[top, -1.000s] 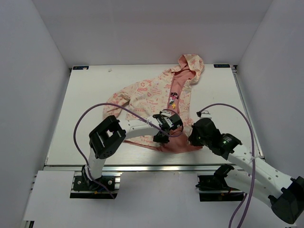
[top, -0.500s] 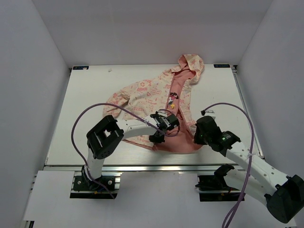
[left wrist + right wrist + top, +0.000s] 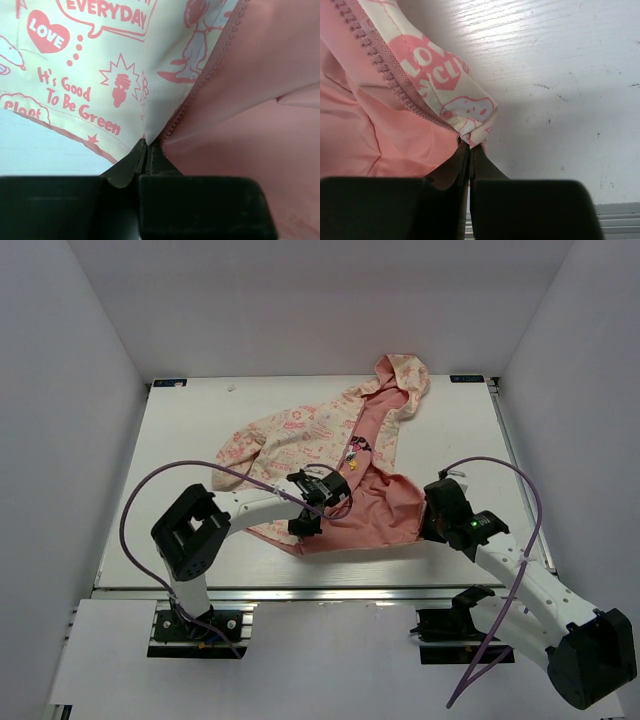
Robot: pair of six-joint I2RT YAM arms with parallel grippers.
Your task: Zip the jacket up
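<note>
The jacket (image 3: 300,435) lies open in the middle of the table, cream with pink print, its salmon lining (image 3: 370,510) spread between my two grippers and its hood (image 3: 405,375) at the back. My left gripper (image 3: 305,525) is shut on the lower front edge of the left panel; in the left wrist view (image 3: 147,145) the printed fabric and zipper edge (image 3: 200,90) run into its closed jaws. My right gripper (image 3: 428,525) is shut on the bottom corner of the right panel; in the right wrist view (image 3: 469,146) the zipper teeth (image 3: 385,80) end at the jaws.
Small black, white and yellow cartoon figures show on the salmon lining about midway down the jacket. The white table (image 3: 180,440) has raised edges at the back and sides. Purple cables (image 3: 190,472) loop over both arms.
My left gripper has moved left and my right gripper right, each holding its panel. The jacket has opened wider, with more salmon lining showing between them.
</note>
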